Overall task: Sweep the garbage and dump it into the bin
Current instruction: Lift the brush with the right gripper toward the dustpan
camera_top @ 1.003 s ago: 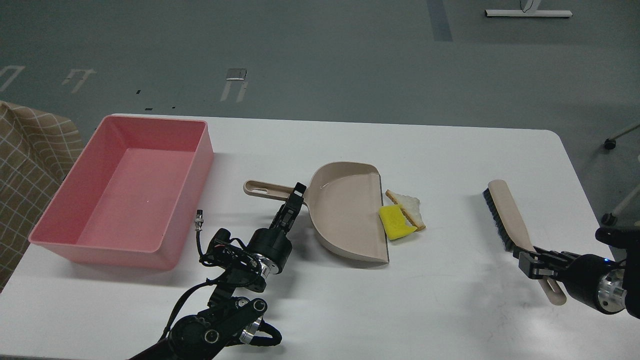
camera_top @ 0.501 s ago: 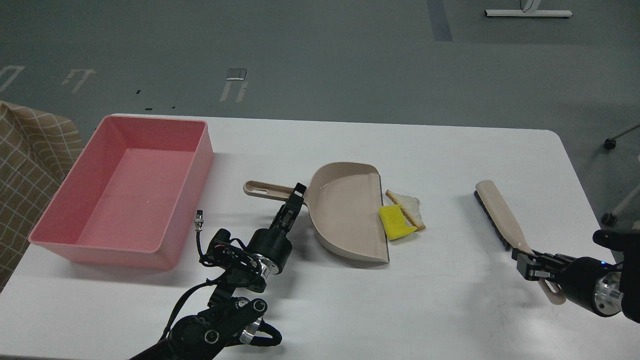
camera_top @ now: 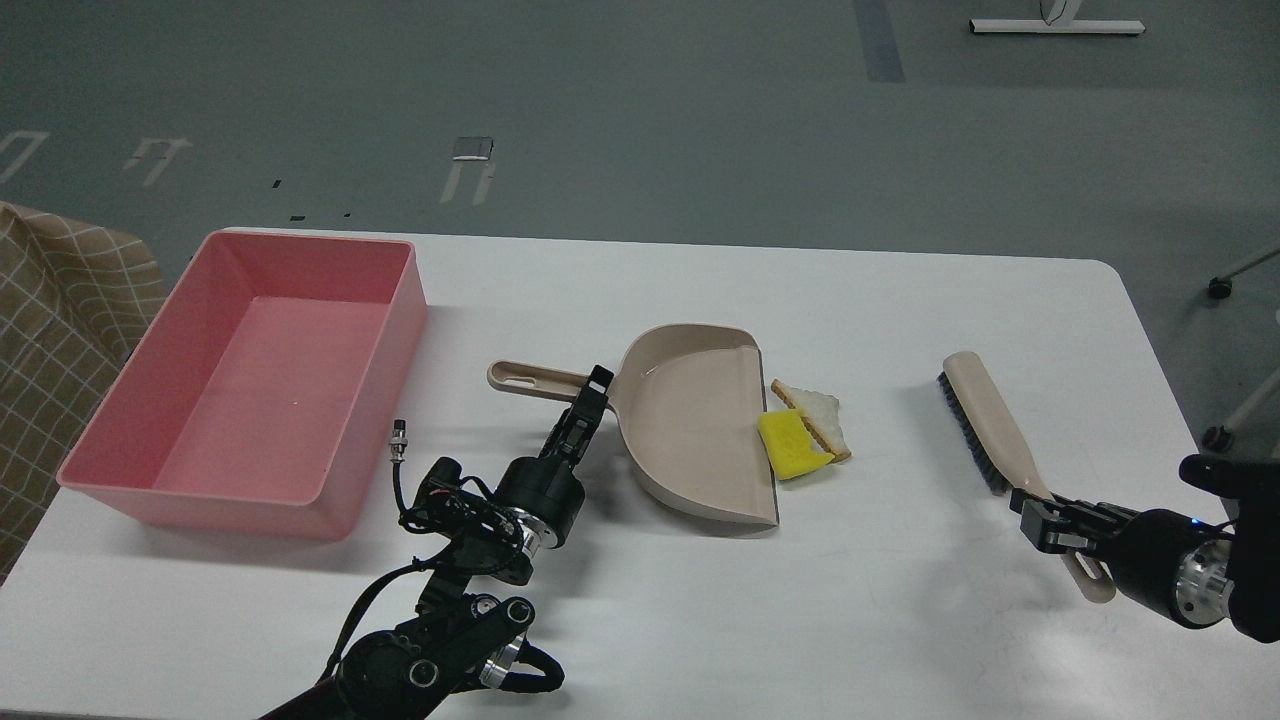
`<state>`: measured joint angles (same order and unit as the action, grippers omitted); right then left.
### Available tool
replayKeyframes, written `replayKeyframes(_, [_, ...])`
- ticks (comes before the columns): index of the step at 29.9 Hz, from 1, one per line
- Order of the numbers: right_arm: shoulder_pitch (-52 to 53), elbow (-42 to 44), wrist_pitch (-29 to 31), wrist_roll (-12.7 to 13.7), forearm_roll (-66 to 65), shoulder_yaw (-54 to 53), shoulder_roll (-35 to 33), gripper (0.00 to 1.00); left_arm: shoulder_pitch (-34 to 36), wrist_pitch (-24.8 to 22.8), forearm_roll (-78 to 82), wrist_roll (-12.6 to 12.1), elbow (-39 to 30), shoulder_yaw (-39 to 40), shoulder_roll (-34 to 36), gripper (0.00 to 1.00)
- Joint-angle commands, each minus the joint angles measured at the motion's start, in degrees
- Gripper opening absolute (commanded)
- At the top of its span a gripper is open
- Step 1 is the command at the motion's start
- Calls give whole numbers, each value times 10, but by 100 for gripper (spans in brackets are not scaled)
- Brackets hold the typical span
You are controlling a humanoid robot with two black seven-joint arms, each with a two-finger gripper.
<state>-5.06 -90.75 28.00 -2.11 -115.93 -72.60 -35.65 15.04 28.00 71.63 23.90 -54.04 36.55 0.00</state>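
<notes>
A yellow sponge chunk (camera_top: 790, 444) and a triangular white bread slice (camera_top: 818, 414) lie together on the white table (camera_top: 900, 620), at the open lip of a beige dustpan (camera_top: 695, 430). My left gripper (camera_top: 592, 392) is shut on the dustpan handle (camera_top: 525, 378) where it meets the pan. My right gripper (camera_top: 1045, 520) is shut on the handle of a beige brush (camera_top: 985, 420) with dark bristles, held right of the garbage. The pink bin (camera_top: 250, 375) stands at the table's left, nothing in it.
A checked brown cloth (camera_top: 50, 320) hangs off the table's left edge. A small cable plug (camera_top: 400, 440) sticks up beside the bin near my left arm. The table's right edge lies close to my right arm.
My right gripper has moved the brush to the left, toward the garbage. The left arm, dustpan and garbage have not moved.
</notes>
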Motion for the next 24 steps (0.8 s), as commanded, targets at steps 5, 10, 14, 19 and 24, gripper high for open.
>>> replayKeyframes(5, [-2,-1,0,3,0,6,35,17,0,0,0,0,-1,-1,0,30])
replayKeyframes(10, [-21,-5,0,4,0,11,49,17,-1,0,-1,0,-1,0,0,30])
replayKeyframes(14, [-20,-6,0,5,-1,12,68,17,-1,0,-1,0,-3,0,0,30])
replayKeyframes(19, [-14,-13,0,11,-1,11,79,17,-2,0,-1,0,-3,0,0,30])
replayKeyframes(24, [-12,-21,0,13,-1,11,92,17,-2,0,-1,0,-3,0,0,30])
